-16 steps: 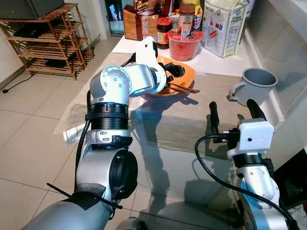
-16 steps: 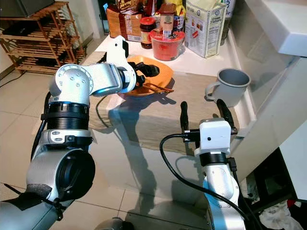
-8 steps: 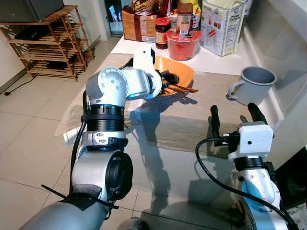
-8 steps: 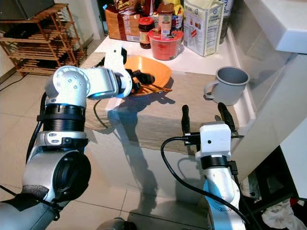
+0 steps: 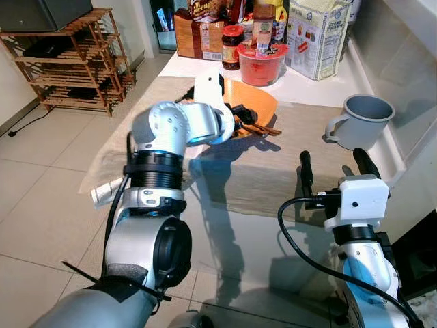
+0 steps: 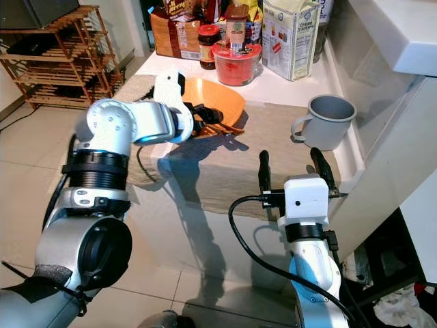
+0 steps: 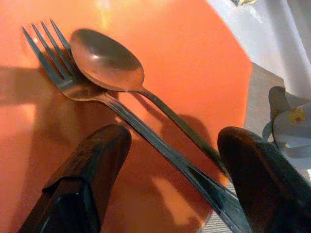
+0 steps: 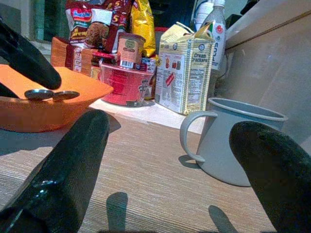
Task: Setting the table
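An orange bowl (image 5: 258, 98) sits at the far side of a beige placemat (image 5: 273, 171) on the white counter. A metal fork (image 7: 73, 85) and spoon (image 7: 104, 65) lie in it, their handles (image 5: 265, 128) sticking out over the rim to the right. My left gripper (image 5: 240, 113) reaches into the bowl. It is open, with its two black fingers (image 7: 87, 179) on either side of the two handles and not touching them. A grey mug (image 5: 365, 120) stands at the mat's right end. My right gripper (image 5: 332, 164) hovers open over the mat's near edge.
A red tub (image 5: 263, 63), jars, a brown box and a cream cracker pack crowd the back of the counter. A wall and ledge rise to the right of the mug. A wooden rack (image 5: 68, 58) stands on the tiled floor to the left.
My left arm's elbow has swung a little to the right while its gripper stays open in the bowl over the cutlery. The right arm has not moved.
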{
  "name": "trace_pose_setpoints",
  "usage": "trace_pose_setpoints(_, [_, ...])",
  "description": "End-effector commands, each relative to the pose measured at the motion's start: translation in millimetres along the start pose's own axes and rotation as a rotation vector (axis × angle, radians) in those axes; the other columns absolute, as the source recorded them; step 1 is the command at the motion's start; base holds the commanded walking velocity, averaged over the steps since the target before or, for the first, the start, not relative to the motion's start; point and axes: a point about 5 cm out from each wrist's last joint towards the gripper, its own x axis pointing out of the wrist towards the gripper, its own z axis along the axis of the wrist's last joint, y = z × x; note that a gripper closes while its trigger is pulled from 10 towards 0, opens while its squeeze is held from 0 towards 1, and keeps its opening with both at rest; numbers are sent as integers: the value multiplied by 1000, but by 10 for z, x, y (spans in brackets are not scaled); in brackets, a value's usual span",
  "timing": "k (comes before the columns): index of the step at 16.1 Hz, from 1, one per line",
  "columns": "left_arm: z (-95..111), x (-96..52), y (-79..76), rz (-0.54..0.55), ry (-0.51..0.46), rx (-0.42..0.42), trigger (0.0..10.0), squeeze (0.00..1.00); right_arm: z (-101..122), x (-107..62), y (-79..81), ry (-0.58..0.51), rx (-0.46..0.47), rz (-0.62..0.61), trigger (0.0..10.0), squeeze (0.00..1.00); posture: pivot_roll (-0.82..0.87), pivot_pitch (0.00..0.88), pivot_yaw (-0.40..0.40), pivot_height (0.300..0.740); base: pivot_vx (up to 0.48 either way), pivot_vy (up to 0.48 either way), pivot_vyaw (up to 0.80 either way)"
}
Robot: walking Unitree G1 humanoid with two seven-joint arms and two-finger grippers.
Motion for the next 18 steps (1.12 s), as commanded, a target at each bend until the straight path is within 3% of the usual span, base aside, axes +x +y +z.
trace_pose_setpoints(1, [13,14,-17,7,2,26,10000,0,43,-6,-1,-12,-1,-5,10000,0,-78,0,98,718,0,0,0])
trace_pose_setpoints(3, [-12,76,42,27,18,75,10000,0,44,-4,-1,-11,-2,-3,10000,0,-82,0,96,718,0,0,0])
trace_pose_setpoints(8, [91,123,126,62,-26,86,10000,0,43,-7,5,-8,-2,-3,10000,0,-84,0,97,718,0,0,0])
trace_pose_setpoints(9, [107,129,147,65,-36,84,3529,0,43,-7,5,-7,-3,-3,10000,0,-84,0,97,718,0,0,0])
trace_pose_setpoints(10, [120,135,169,68,-46,77,0,0,42,-8,6,-6,-3,-3,10000,0,-84,0,97,718,0,0,0])
trace_pose_setpoints(18, [154,181,259,98,-57,146,0,0,41,2,6,-3,-5,-1,10000,0,-80,0,94,718,0,0,0])
